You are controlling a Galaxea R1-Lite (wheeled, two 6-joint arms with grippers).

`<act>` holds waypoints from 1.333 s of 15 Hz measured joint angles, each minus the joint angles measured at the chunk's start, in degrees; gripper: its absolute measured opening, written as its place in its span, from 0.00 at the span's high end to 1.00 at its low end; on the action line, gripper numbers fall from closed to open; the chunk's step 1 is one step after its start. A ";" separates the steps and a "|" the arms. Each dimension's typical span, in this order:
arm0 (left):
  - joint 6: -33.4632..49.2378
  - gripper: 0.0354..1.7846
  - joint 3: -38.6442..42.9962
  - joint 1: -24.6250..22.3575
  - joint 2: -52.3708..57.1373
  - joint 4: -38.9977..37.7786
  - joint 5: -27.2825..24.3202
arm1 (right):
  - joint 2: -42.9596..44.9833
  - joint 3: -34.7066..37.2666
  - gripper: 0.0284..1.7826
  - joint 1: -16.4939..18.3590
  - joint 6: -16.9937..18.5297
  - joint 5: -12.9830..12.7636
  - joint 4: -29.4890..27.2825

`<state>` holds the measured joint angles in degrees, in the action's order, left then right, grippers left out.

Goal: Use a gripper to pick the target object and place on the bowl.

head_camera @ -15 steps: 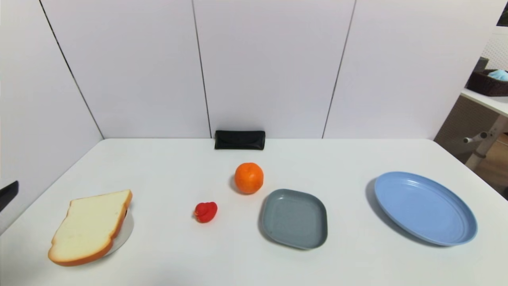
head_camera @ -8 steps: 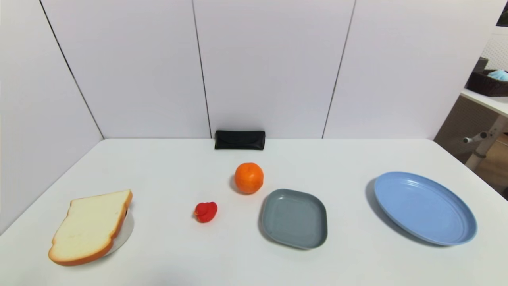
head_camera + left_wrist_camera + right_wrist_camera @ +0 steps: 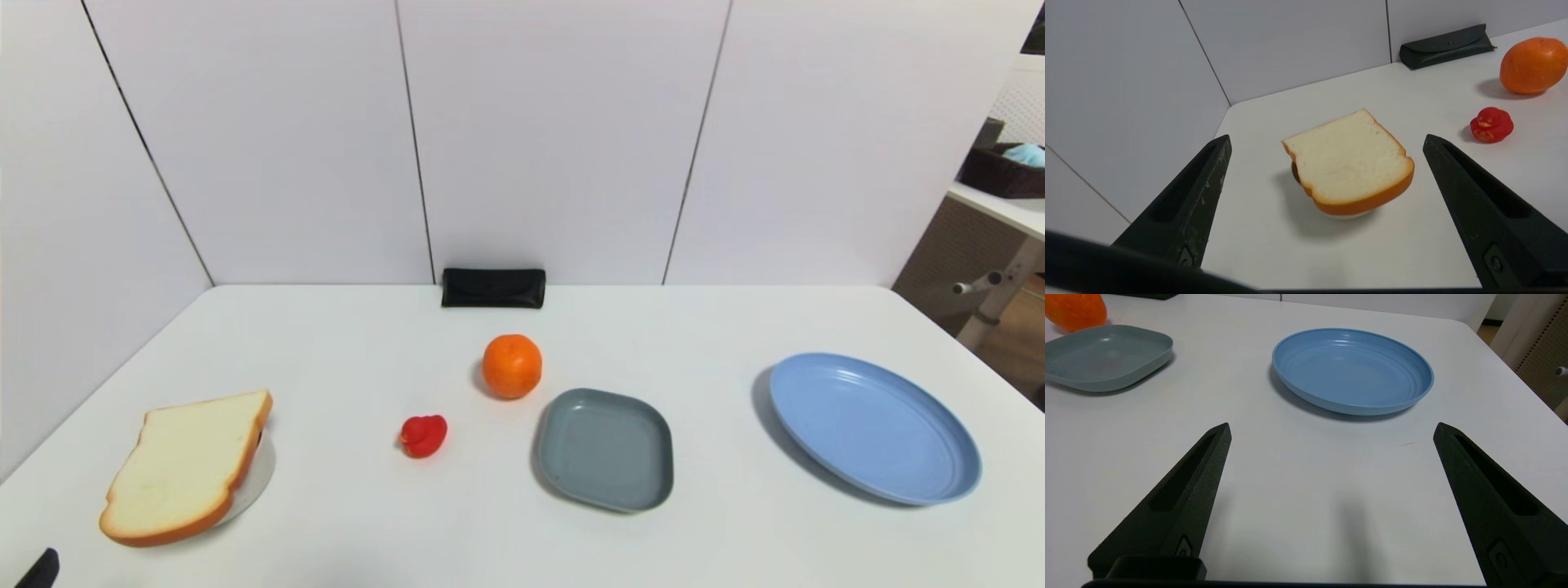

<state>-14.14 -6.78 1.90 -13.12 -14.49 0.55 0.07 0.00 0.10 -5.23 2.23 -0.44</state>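
The toast slice [image 3: 184, 464] lies flat on top of the beige-grey bowl [image 3: 255, 482] at the table's near left and covers most of it; only a sliver of the bowl's rim shows. In the left wrist view the toast [image 3: 1347, 161] sits on the bowl [image 3: 1349, 214] ahead of my left gripper [image 3: 1327, 141], which is open, empty and drawn back from it. Only a black tip of the left arm [image 3: 39, 569] shows at the head view's lower left corner. My right gripper [image 3: 1331, 430] is open and empty above bare table near the blue plate.
A small red toy [image 3: 424, 435], an orange fruit [image 3: 512, 366] and a grey-blue square dish [image 3: 606, 449] lie mid-table. A large blue round plate [image 3: 873, 426] is at the right. A black case [image 3: 493, 287] lies against the back wall.
The left arm's black tip at the head view's left edge left the view, then reappeared at the lower left corner. The toast and bowl have not moved.
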 joint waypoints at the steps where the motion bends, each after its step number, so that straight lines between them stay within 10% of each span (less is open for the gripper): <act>1: 0.32 0.06 1.44 -0.41 1.44 -0.02 -0.06 | 0.00 0.00 0.04 0.00 0.00 0.00 0.00; 20: 9.51 0.06 6.78 -1.28 13.09 15.01 -2.47 | 0.00 0.00 0.04 0.00 0.09 0.02 0.00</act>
<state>-4.63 0.00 0.62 -0.02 0.51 -1.93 0.07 0.00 0.10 -5.14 2.26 -0.44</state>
